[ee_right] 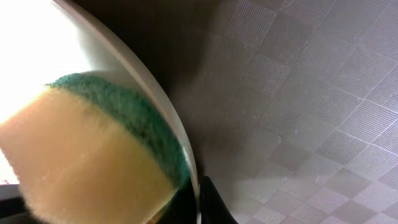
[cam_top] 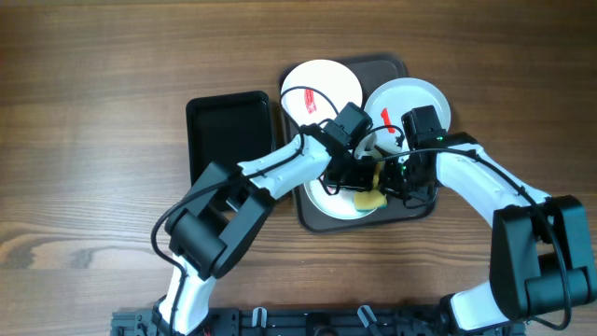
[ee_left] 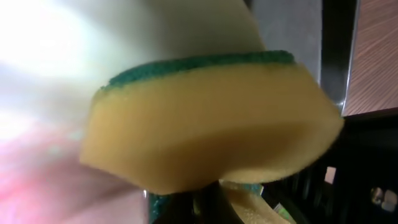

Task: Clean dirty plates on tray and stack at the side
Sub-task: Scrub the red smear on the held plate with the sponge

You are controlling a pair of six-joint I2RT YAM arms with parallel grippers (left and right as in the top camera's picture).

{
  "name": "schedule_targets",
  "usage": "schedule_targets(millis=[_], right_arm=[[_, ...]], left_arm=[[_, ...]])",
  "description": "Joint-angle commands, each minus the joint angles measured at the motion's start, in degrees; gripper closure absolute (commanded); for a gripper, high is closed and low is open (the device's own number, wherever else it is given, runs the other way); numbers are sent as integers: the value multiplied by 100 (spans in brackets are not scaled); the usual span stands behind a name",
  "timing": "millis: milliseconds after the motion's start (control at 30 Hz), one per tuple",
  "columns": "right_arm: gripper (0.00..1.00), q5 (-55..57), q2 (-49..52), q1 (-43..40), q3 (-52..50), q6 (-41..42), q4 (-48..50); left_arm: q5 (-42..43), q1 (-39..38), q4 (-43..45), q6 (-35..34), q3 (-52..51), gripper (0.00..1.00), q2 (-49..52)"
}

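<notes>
I am in the scrubbing step. My left gripper (cam_top: 353, 173) is clenched on the sponge (cam_top: 368, 199), yellow with a green scouring face, and presses it onto the near plate (cam_top: 324, 198), which lies on the near part of the tray (cam_top: 422, 209). The right gripper (cam_top: 410, 182) sits just right of the sponge at that plate's rim. Its wrist view shows one dark finger against the rim, and the gripper is closed.

The far-right plate (cam_top: 422, 97) carries a red smear (cam_top: 385, 118), and the far-left plate (cam_top: 315, 82) sits at the tray's far left corner.

I judge the next move calls for wiping strokes across the near plate's centre with the rim held steady. After that the plate needs lifting out to the side.
</notes>
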Motion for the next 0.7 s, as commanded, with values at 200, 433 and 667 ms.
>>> schedule_targets(millis=[200, 433, 667], right_arm=[[96, 17, -50, 31, -39, -157, 48], [96, 15, -50, 31, -39, -160, 37], [96, 17, -50, 31, -39, -168, 26]], left_arm=[[-2264, 1174, -1569, 822, -133, 96, 214], [-2389, 1412, -1547, 798, -133, 96, 186], [-341, 966, -592, 87, -136, 96, 214]])
